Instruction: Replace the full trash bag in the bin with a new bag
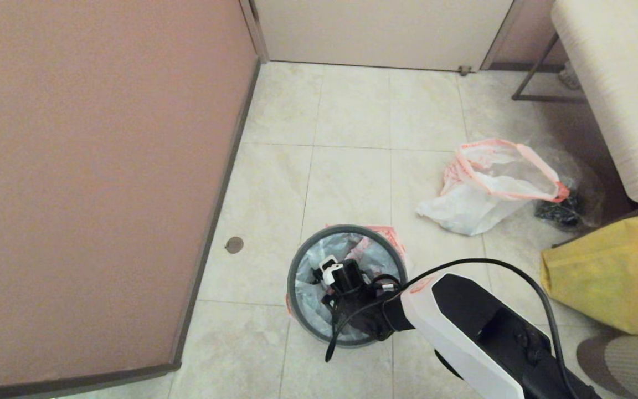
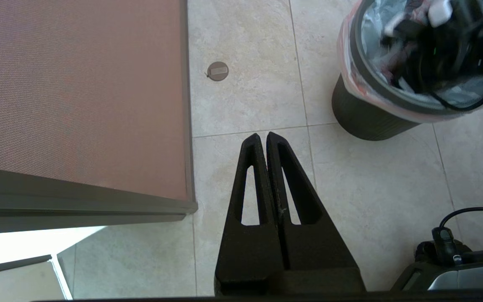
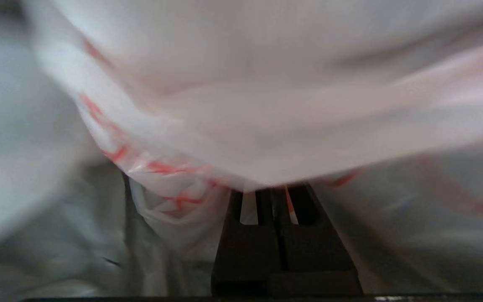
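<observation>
The black bin (image 1: 319,331) stands on the tile floor with its grey hoop (image 1: 292,280) on the rim. The new bag (image 1: 313,260) lines it, pink-red rim folded outside (image 2: 350,79). My right arm (image 1: 463,316) reaches down into the bin. In the right wrist view the right gripper (image 3: 273,193) is shut, its tips buried in a fold of the new bag (image 3: 266,126) that gathers to a point at them. The full trash bag (image 1: 490,191) lies on the floor to the right. My left gripper (image 2: 262,136) hangs shut and empty above the floor left of the bin (image 2: 367,121).
A pink-brown partition (image 1: 103,183) bounds the left side, its corner close to my left gripper. A clear bag with black stuff (image 1: 565,208) lies behind the full bag, with a yellow bag (image 1: 612,271) and a white tabletop (image 1: 623,83) at the right. A round floor cap (image 1: 234,244) sits by the partition.
</observation>
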